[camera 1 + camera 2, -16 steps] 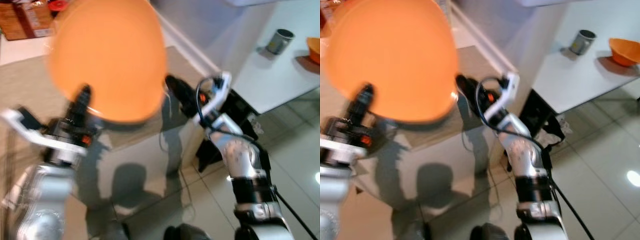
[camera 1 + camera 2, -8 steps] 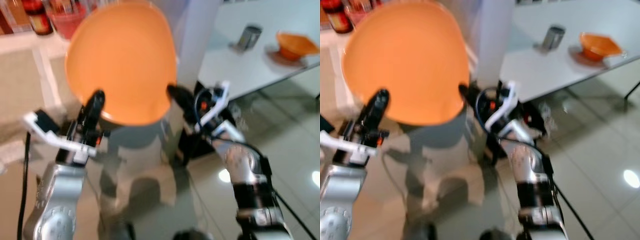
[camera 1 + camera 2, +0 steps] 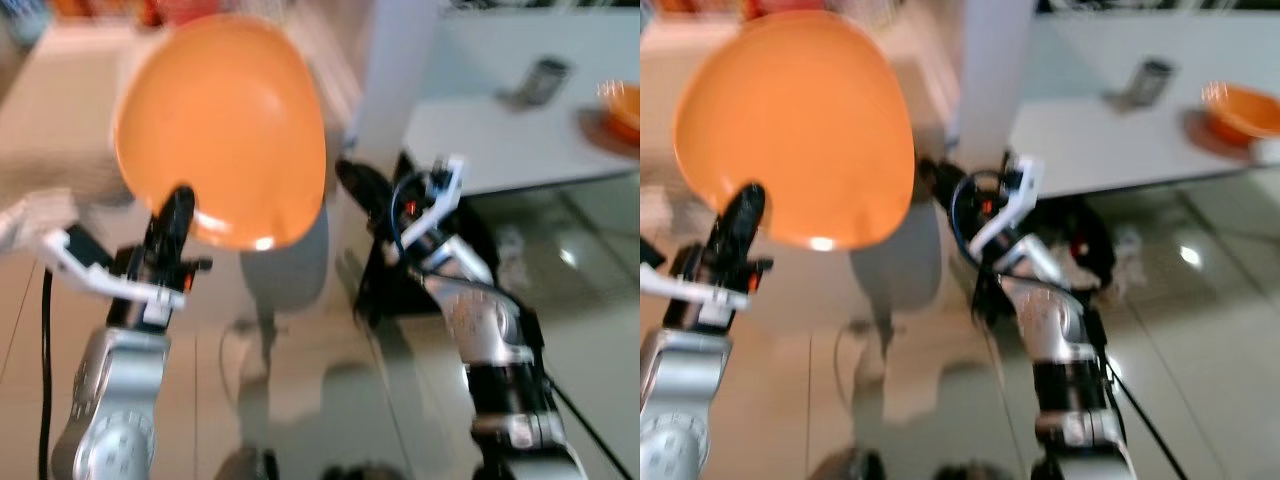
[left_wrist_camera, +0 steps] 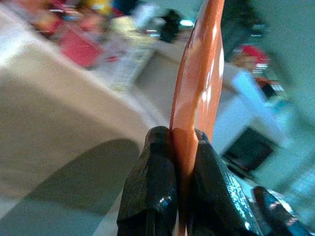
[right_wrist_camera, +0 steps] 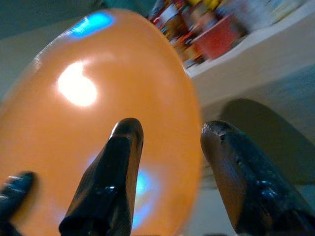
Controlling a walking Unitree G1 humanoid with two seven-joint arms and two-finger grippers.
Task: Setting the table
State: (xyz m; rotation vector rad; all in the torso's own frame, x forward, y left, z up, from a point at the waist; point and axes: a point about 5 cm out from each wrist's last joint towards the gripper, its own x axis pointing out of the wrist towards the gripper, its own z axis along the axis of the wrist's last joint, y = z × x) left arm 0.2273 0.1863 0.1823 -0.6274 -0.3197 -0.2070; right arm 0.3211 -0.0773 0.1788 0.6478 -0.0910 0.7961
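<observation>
Carrying an orange plate [image 3: 220, 125] upright, the left gripper [image 4: 172, 187] is pinching its lower rim between pressed jaws. The right gripper [image 5: 167, 172] is hovering beside it, jaws spread and empty. The white tabletop [image 3: 480, 150], holding a metal cup [image 3: 540, 80] and orange bowl [image 3: 1240, 108], lies ahead right; approaching it seems next.

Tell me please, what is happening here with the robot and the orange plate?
The robot is carrying a large orange plate through a room. Its left gripper is shut on the plate's rim and holds it upright in front of the camera. The right gripper is open beside the plate's other edge, not clamped on it. To the right stands a white table with a metal cup and an orange bowl on it. The pictures are blurred.
</observation>
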